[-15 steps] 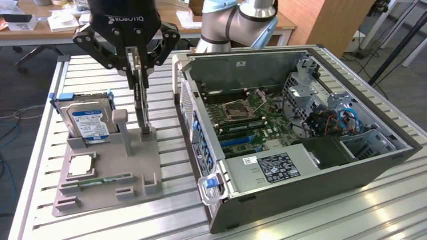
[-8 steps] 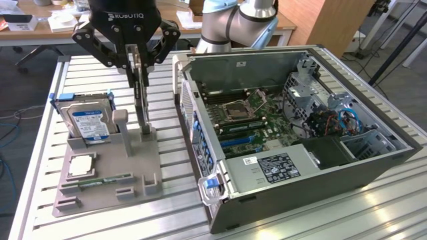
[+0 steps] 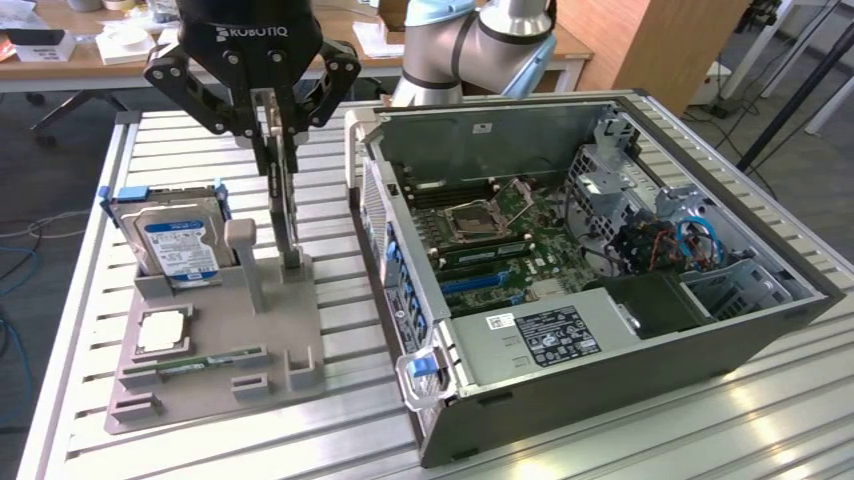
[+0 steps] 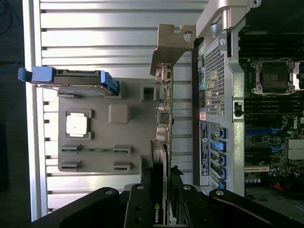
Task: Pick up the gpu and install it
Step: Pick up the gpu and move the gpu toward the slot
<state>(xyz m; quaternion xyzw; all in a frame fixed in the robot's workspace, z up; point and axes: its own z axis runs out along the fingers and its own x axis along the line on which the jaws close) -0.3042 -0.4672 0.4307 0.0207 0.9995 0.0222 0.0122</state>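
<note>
Clamping the gpu by its upper end, the tool has its fingers closed narrowly on the thin dark card. The card stands upright and edge-on over the grey tray. Its lower end reaches a slotted post on the tray, but whether it sits in the slot or hangs just clear cannot be told. In the wrist view the silvery bracket is at the card's far end. Also on the tray are a hard drive, a processor and a memory stick. The open case lies just beside the tray, on the exterior view's right, on the same slatted surface.
</note>
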